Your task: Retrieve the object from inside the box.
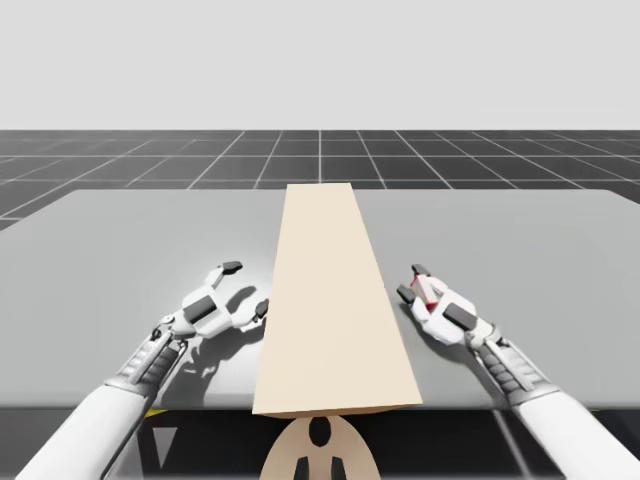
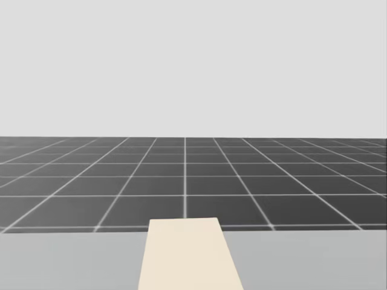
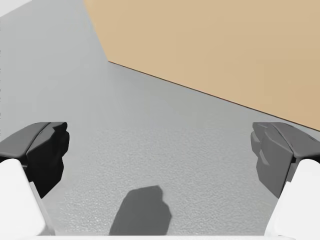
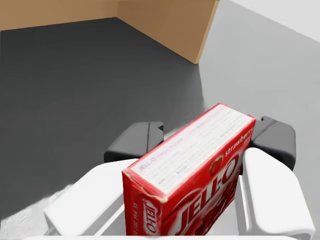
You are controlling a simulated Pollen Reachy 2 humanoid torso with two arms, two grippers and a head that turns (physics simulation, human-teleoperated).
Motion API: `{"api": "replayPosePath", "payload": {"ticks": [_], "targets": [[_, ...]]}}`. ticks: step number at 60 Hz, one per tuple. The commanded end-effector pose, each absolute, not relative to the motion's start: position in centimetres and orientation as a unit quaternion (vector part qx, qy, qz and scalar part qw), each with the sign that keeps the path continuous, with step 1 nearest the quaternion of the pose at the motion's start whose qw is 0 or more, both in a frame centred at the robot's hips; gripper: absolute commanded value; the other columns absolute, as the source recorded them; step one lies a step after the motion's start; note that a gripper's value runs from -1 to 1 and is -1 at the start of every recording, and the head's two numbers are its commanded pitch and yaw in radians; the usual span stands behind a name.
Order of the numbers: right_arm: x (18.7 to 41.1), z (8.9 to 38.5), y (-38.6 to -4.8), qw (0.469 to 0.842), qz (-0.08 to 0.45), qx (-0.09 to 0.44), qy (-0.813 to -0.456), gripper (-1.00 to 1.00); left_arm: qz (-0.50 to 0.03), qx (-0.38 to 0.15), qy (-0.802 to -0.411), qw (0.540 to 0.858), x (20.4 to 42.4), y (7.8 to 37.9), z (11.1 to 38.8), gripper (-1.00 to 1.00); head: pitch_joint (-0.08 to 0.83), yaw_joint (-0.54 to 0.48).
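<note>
Grey table; long tan box lies along its middle. Left gripper is just left of the box, fingers spread, nothing between. Right gripper is just right of the box, pinching the small red carton, already outside. Judged: retrieval nearly done. Next: carry clear, grip firm. Carton: slim, rectangular, pale top panel.

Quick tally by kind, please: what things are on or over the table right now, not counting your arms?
Large tan box: 1
Small red box, held in my right gripper: 1
Total: 2
</note>
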State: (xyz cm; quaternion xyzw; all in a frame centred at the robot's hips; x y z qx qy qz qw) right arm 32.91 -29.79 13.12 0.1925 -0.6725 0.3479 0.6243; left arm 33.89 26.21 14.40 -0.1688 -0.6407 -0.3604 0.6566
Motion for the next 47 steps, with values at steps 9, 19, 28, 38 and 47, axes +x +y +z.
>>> {"api": "replayPosePath", "payload": {"ticks": [9,19,28,38,47], "targets": [[34.0,15.5,-35.2,0.625,0.323,0.168,-0.691,1.0,-0.355,-0.167,-0.643,0.657,34.1,26.5,14.5,-1.0,0.001,-0.03],[35.9,19.8,-37.1,0.623,0.292,0.124,-0.715,1.0,-0.354,-0.167,-0.644,0.657,34.1,26.6,14.5,-1.0,-0.002,-0.03],[37.4,25.0,-39.0,0.629,0.261,0.059,-0.73,1.0,-0.353,-0.166,-0.645,0.657,34.1,26.8,14.5,-1.0,-0.004,-0.03],[37.7,31.6,-40.5,0.62,0.233,0.008,-0.75,1.0,-0.354,-0.164,-0.645,0.657,34.1,26.7,14.5,-1.0,-0.001,-0.03],[37.4,37.9,-40.1,0.594,0.226,-0.016,-0.772,1.0,-0.354,-0.164,-0.645,0.658,34.1,26.7,14.4,-1.0,-0.002,-0.03]]}}
